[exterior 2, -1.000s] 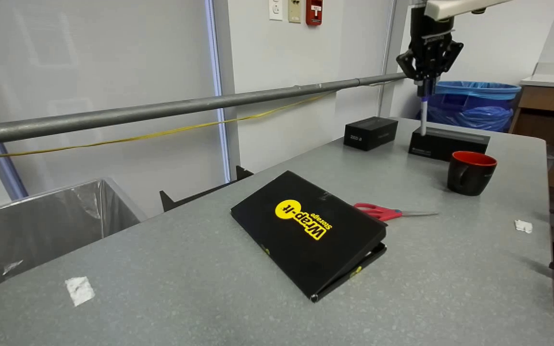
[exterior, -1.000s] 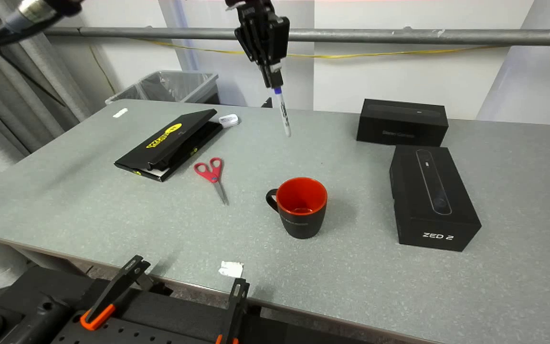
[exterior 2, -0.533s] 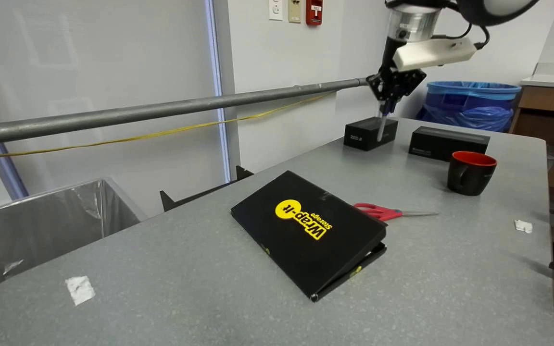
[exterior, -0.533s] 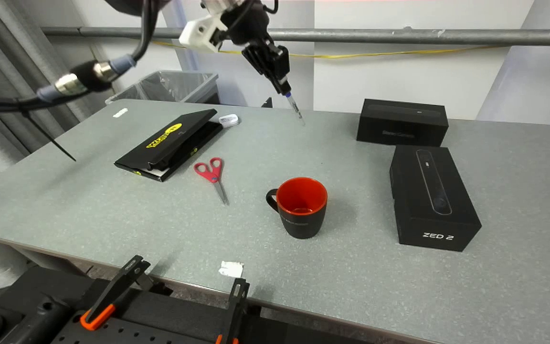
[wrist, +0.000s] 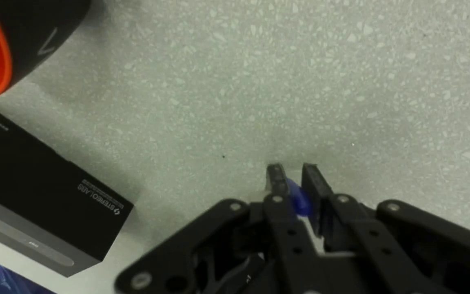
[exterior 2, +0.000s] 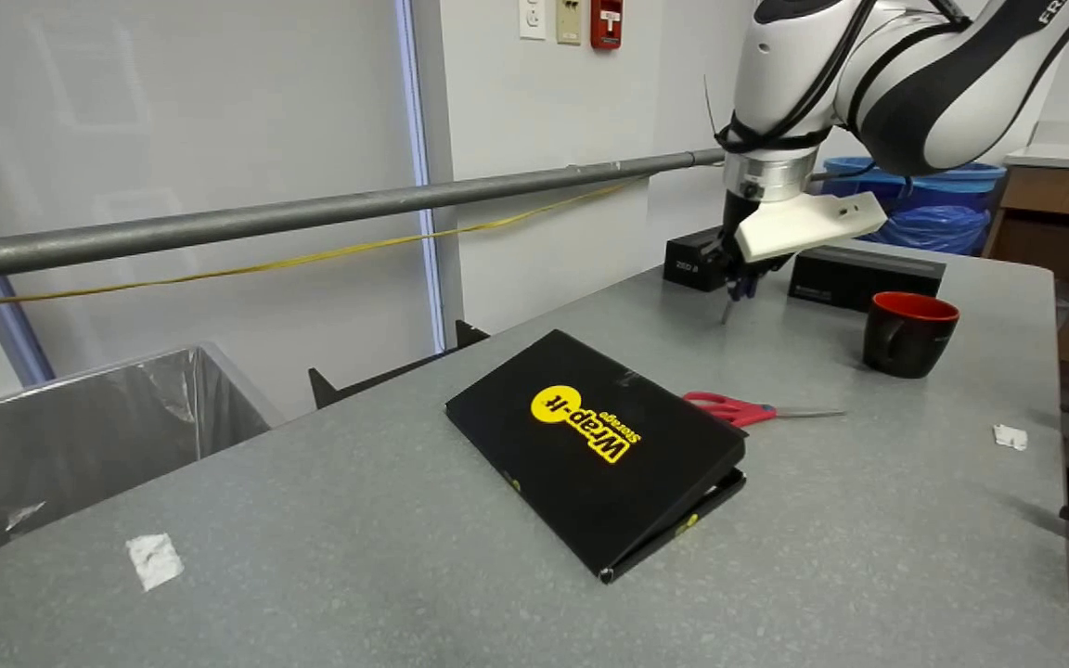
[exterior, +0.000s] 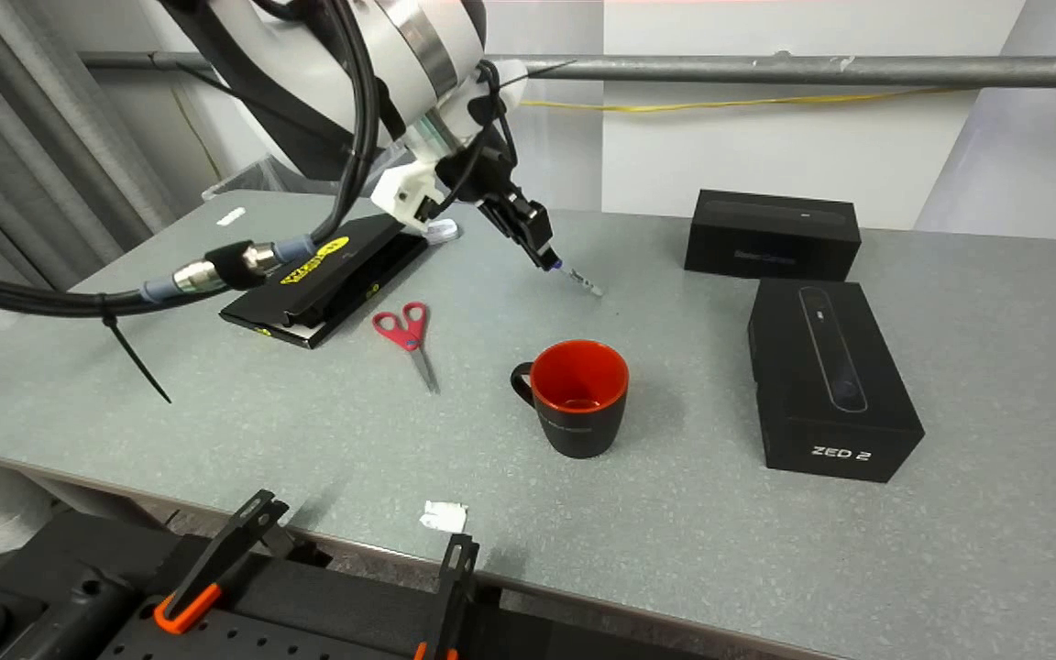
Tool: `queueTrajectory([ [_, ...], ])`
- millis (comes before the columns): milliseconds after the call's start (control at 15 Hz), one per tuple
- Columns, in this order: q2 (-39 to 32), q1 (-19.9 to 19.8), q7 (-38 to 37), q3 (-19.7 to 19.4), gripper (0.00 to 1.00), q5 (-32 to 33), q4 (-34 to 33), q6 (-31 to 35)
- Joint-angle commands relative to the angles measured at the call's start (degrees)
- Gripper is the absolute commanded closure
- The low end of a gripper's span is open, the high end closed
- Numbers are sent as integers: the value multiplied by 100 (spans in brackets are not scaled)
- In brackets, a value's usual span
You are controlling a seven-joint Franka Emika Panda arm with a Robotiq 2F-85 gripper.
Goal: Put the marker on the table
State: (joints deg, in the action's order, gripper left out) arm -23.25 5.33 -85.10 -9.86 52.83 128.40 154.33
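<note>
The marker [exterior: 582, 280] is slanting over the worktop [exterior: 665, 559], whitish end lowest — whether that tip is touching the surface, I'm not managing to tell. The claw [wrist: 293, 173] is pinching it where it's blue, its fingers [wrist: 315, 181] pressing on it from both sides. The arm [exterior 2: 776, 74] is hanging above, in both exterior views. Near the marker, the mug [exterior: 580, 426] is standing upright, showing me its red inside, its handle pointing toward the scissors [exterior: 412, 341]. They're lying just beside the Wrap-It box [exterior 2: 581, 455], whose lid is sitting slightly raised. Across the mug from the scissors, a black box [exterior: 844, 385] marked ZED 2 is resting, and another black box [exterior: 772, 240] is sitting near it, closer to the wall [exterior 2: 553, 139]. A white scrap [exterior: 444, 516] is lying by the worktop's edge — a clamp [exterior: 225, 548] is jutting up nearby. Along the wall a grey pipe [exterior 2: 358, 208] is running, and a lined bin [exterior 2: 126, 417] is standing just beyond the worktop.
</note>
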Motion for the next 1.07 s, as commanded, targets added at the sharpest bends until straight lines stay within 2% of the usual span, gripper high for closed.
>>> queueTrajectory([
  [0,5,-110,170,119,57,-192,71,194],
  [200,289,-392,1076,401,36,-988,388,240],
  [533,551,-408,2200,437,1,-2185,548,155],
  [933,725,-320,3273,432,0,-3393,565,-23],
  [1000,533,-100,2949,173,0,-3095,418,25],
])
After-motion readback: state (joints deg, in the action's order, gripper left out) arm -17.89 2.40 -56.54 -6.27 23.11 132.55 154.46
